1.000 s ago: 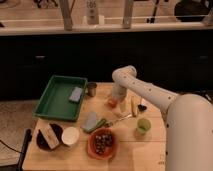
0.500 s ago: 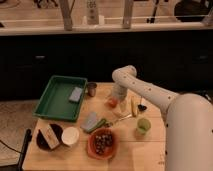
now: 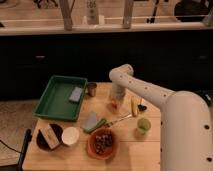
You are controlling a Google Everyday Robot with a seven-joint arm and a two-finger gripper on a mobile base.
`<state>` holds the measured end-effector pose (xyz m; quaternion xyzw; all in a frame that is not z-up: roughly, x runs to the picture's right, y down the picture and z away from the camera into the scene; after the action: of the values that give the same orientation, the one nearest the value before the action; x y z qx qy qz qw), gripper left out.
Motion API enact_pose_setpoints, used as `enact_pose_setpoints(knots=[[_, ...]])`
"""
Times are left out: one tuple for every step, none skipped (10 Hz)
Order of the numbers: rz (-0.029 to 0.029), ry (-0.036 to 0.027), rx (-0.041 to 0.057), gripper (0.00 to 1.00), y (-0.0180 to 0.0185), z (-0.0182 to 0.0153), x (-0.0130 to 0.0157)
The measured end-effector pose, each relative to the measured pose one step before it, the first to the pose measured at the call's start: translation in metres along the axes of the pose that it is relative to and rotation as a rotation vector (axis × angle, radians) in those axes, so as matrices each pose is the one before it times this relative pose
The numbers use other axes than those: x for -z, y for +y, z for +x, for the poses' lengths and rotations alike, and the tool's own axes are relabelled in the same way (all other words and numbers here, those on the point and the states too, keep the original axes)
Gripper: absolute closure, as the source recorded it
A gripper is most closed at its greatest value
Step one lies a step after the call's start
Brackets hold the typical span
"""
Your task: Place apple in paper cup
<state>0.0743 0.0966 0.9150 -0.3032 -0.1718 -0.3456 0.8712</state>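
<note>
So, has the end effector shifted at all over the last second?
No. The end effector hangs in the same spot, right of the metal cup and the green tray, low over the table.

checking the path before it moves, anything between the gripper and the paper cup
The sponge and the green-handled knife lie between them. The gripper hangs over the table's far middle; the paper cup sits front-left.
</note>
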Motion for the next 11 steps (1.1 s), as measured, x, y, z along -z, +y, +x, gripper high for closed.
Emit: enact_pose_setpoints(knots=[[0.00090,0.00245,0.00000,0.92,0.00005,0.00240,0.00042],[0.00277,-0.00002,0.00200,0.99,0.00051,0.00246,0.00109],[0.00515,-0.00479,0.00121,1.00,-0.00004,0.00042,0.00155],[0.01615,-0.01112,0.00319,1.00,-0.00031,0.00034,0.00665],[0.01703,-0.00649,0.00332,1.00,0.00002,0.00021,0.00710],[0.01575,-0.00243,0.00289,1.00,-0.00062,0.00039,0.00555],[0.02662,-0.00214,0.01023,1.00,-0.00266,-0.00162,0.00992],[0.01752,0.00020,0.00928,1.00,-0.00343,-0.00199,0.00962],[0.01510,0.00112,0.00710,1.00,-0.00280,-0.00186,0.00905],[0.01290,0.00224,0.00576,1.00,-0.00147,-0.00151,0.00625],[0.00780,0.00038,0.00445,1.00,-0.00128,-0.00100,0.00354]])
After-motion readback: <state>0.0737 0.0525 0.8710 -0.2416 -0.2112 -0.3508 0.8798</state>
